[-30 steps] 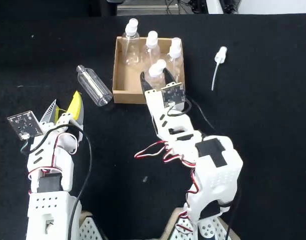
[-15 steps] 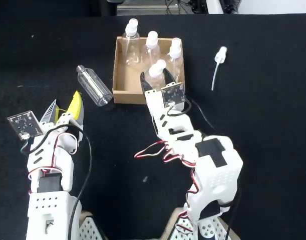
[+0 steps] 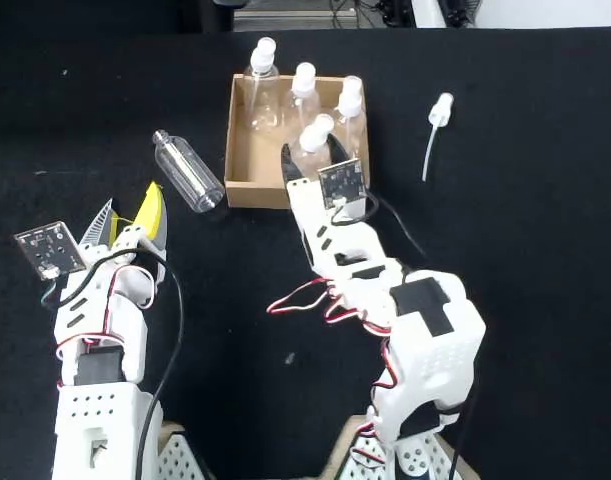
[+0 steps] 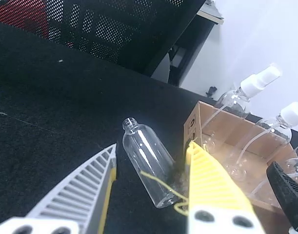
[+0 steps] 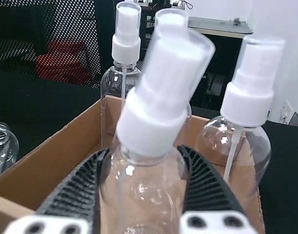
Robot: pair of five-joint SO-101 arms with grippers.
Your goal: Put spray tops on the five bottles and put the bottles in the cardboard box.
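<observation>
The cardboard box (image 3: pixel 247 185) holds three upright clear bottles with white spray tops (image 3: pixel 303 92). A fourth capped bottle (image 3: pixel 313 135) leans at the box's near edge, and my right gripper (image 3: pixel 310 150) is part open around its body. The right wrist view has that bottle (image 5: pixel 144 185) tilted between the black fingers (image 5: pixel 75 192). An uncapped bottle (image 3: pixel 188 172) lies on its side left of the box. My left gripper (image 3: pixel 131 198) stands open a little short of it, and in its own view the bottle (image 4: pixel 149 163) lies beyond its grey and yellow fingers (image 4: pixel 212 190). A loose spray top (image 3: pixel 440 110) lies right of the box.
The table is covered in black cloth (image 3: pixel 525 230). A mesh chair (image 4: pixel 105 29) stands behind the table. Open cloth lies in front of both arms and to the far right.
My right gripper has shifted slightly toward the box with the bottle, which leans a bit more. The left arm has not moved.
</observation>
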